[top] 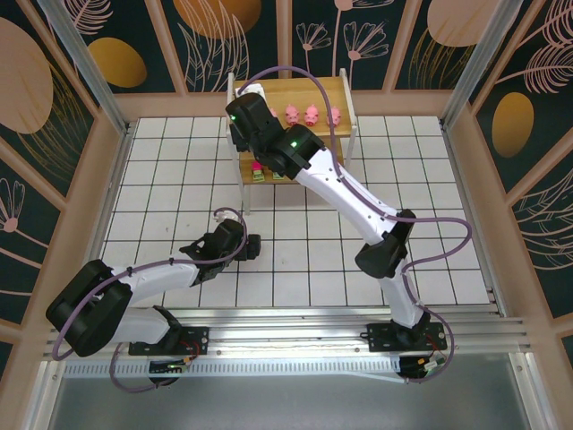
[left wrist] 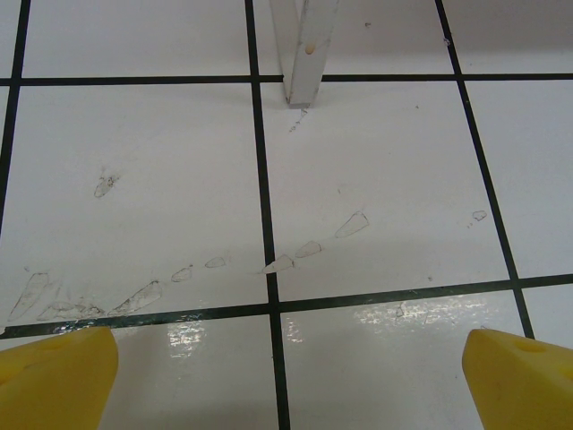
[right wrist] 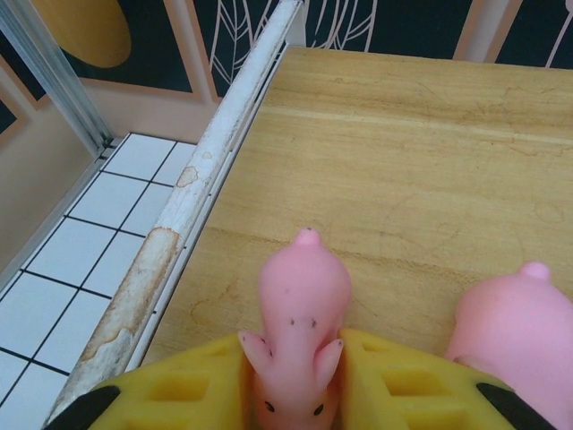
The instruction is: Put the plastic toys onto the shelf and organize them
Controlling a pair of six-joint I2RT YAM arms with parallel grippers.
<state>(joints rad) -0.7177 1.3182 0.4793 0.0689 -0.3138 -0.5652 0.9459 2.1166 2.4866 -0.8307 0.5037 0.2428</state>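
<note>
On the shelf's top wooden board stands a pink pig toy, tail pointing away. My right gripper holds it, a yellow finger pressed against each flank. A second pig stands just to its right. In the top view, my right gripper is over the left end of the shelf, with three more pigs in a row beside it. Small green-based toys sit on the lower tier. My left gripper hangs open over bare tiles, far from the toys.
The shelf's white frame rail runs along the board's left edge, with white tiled floor below it. A white shelf leg stands ahead of the left gripper. The right arm stretches diagonally across the table.
</note>
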